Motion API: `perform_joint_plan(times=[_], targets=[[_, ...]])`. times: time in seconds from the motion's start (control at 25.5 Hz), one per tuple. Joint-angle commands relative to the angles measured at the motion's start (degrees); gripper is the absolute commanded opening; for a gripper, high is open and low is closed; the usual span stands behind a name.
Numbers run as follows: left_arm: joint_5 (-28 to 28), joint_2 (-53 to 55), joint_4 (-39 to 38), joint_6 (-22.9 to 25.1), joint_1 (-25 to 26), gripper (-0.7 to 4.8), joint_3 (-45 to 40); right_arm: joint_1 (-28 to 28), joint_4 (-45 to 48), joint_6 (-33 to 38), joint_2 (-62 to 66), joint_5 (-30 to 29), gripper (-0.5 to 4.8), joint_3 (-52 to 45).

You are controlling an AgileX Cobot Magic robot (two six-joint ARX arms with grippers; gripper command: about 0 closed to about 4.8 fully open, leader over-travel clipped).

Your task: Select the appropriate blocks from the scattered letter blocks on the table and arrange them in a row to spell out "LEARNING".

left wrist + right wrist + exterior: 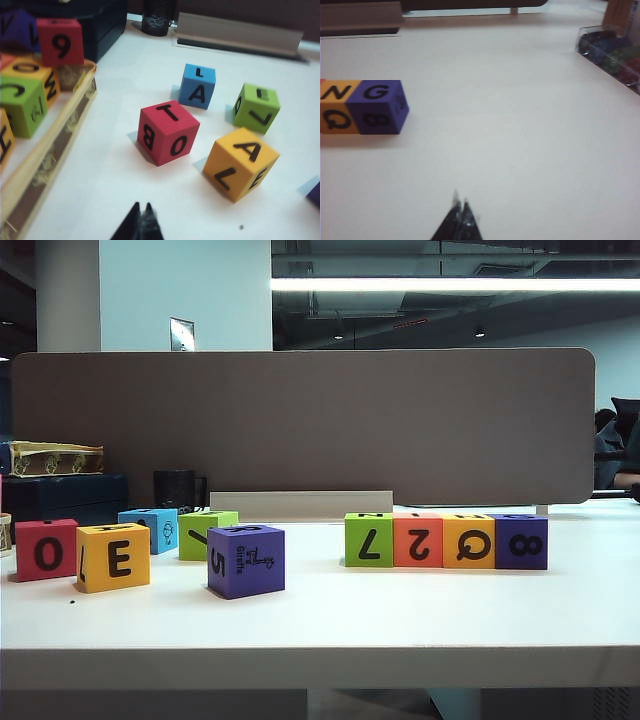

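On the white table (320, 630), four blocks stand in a touching row at the right: green (369, 539), coral-red (418, 541), orange (468, 541) and purple (521, 541). Scattered at the left are a red "O" cube (45, 550), a yellow block (113, 557), a blue one (150, 530), a green one (205, 533) and a purple one (245, 560). My left gripper (142, 207) is shut and empty, short of the red cube (167, 132). My right gripper (460, 200) is shut and empty, well away from the purple "G" block (380, 107). Neither gripper shows in the exterior view.
A grey-brown divider panel (300, 425) closes off the back. A black mug (178, 490) and dark boxes (60, 495) stand at the back left. A wooden tray (55, 140) with more cubes lies beside the left gripper. A clear box (612, 55) sits far off from the right gripper.
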Motion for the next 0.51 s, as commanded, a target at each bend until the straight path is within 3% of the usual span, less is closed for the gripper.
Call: perform_joint_plan(times=[0.04,0.51], targets=[[0.3,0.0,-0.2,-3.2,0.0,-0.06,0.0,0.0,0.8,0.3,-0.6,-2.4,-0.01,-0.1],[0.4,0.1,-0.3,-3.8,0.0,-0.06,0.1,0.1,1.6,3.7,-0.6,-3.8,-0.02,-0.1]])
